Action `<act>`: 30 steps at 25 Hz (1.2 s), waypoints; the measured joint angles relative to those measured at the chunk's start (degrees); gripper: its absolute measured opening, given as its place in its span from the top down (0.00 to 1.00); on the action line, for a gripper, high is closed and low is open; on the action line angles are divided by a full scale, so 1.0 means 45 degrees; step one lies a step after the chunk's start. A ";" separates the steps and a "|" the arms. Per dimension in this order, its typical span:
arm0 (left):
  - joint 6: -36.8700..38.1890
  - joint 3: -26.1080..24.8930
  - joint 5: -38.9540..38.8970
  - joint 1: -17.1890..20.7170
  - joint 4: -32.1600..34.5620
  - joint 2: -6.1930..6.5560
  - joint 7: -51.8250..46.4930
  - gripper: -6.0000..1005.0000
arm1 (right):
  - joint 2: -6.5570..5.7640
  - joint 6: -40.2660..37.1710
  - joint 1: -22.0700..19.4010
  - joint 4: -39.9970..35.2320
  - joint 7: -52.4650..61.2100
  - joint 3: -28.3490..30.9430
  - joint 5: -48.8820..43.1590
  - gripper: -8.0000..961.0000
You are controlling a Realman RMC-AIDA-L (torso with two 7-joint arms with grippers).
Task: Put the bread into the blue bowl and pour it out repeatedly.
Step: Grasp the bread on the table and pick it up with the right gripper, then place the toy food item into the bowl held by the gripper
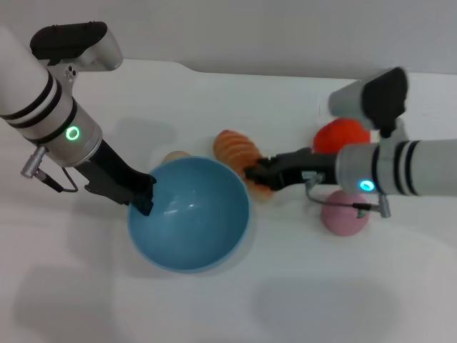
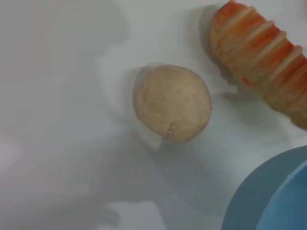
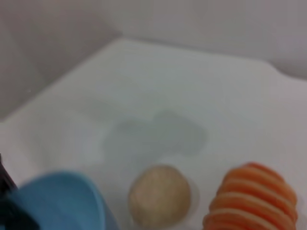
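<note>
The right claw (image 1: 257, 174) is closing on the bread (image 1: 239, 153) at its lower-right end, loaf running up-left; the left claw (image 1: 145, 196) grips the blue bowl (image 1: 189, 214) rim.

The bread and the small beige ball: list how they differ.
Shape: the bread is an elongated loaf; the beige ball is round.
Surface: the bread is orange-brown with cream crosswise ridges; the ball is plain and speckled.
Contact: the right gripper is at the bread's near end; nothing touches the ball.
Shared: both lie on the white table behind the blue bowl, whose rim the left gripper holds.
</note>
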 joint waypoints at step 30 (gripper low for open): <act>-0.0105 0.0114 -0.0068 -0.0463 -0.0486 -0.0090 0.0001 0.98 | -0.0169 -0.8533 -0.3529 -0.4030 -0.3600 0.5730 -0.2979 0.88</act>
